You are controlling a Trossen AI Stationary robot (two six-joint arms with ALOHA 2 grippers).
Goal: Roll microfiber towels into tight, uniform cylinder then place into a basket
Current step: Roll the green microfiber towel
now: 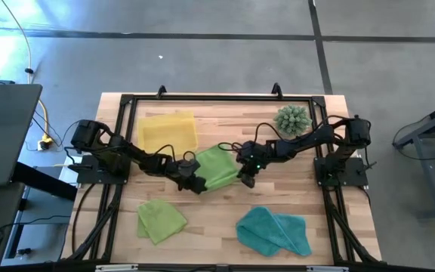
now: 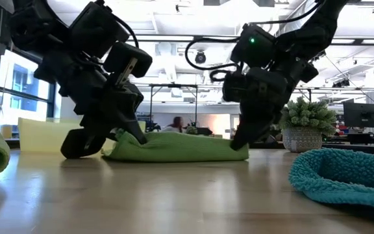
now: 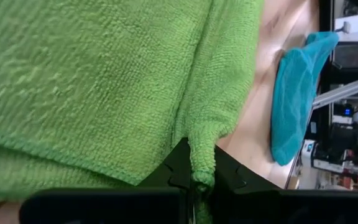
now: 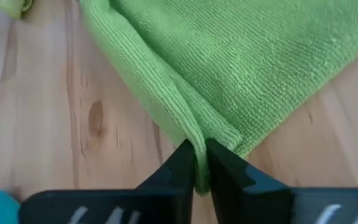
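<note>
Progress: early | left gripper (image 3: 202, 186) and right gripper (image 4: 201, 177) each pinching an edge of the middle lime green microfiber towel (image 1: 216, 166), unrolled | translucent yellow rectangular basket (image 1: 168, 130) sitting empty | crumpled lime towel (image 1: 160, 220) and teal towel (image 1: 273, 230) waiting.

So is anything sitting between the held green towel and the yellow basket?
Nothing visible. The middle green towel, pinched by the left gripper and right gripper, lies beside the basket, with only bare table between them.

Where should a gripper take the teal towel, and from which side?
Take the teal towel at the outer corner of its flatter single-layer flap near the front right, coming straight down. Its left part is bunched and thick, so a thin edge should pinch more cleanly.
</note>
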